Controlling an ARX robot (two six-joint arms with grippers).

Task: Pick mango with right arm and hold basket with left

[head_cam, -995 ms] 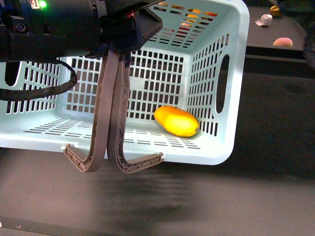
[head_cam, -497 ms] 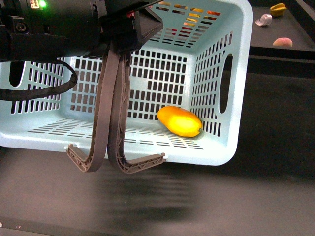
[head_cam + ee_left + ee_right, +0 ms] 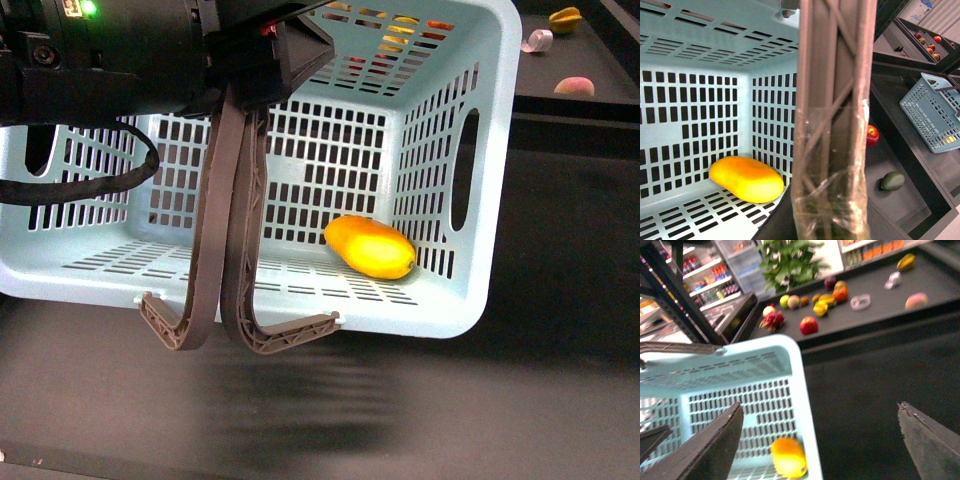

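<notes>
The mango is seen on the floor of the basket, close against its right wall, with bare floor left beside it. The basket's wall is clamped between the narrow fingers of the left end effector. The right end effector is held wide and empty off to the side of the basket.

Surface: your lower frame is dark tabletop.
Ledge: black counter, upper right.
Beyond: you see stocked shelves, leafy plant.
</notes>
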